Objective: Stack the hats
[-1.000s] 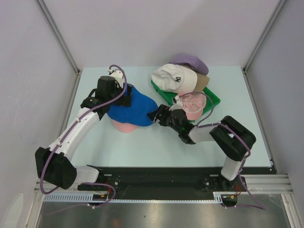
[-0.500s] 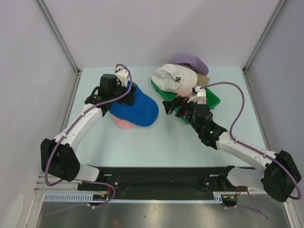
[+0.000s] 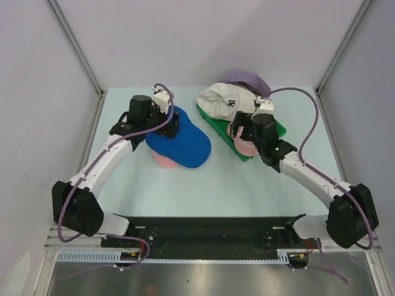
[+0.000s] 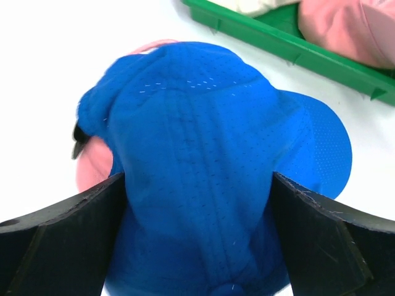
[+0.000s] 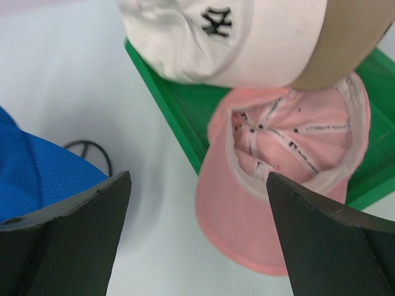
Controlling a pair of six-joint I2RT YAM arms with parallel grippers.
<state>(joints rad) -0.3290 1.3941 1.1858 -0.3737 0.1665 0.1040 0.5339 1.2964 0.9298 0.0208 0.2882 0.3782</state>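
The left pincer is hanging wide over the royal blue mesh fabric cap, its two black fingers straddling the crown on either side. Whether they are touching the cloth I cannot tell. That blue cap is sitting crown-up on a pink fabric cap on the pale bench, so the pile seems to be forming there, and the straddle is likely serving to square or steady the top cap.

The right pincer is hovering, equally wide and empty, above a second pink cap. This one is lying upside down with its lining showing, partly in the flat green plastic tray and spilling over the tray's near rim. Inverted like that, it is probably needing a turn before joining the pile. Beyond it, the white logo cap is resting on a tan cap, with a lavender cap lying behind them.
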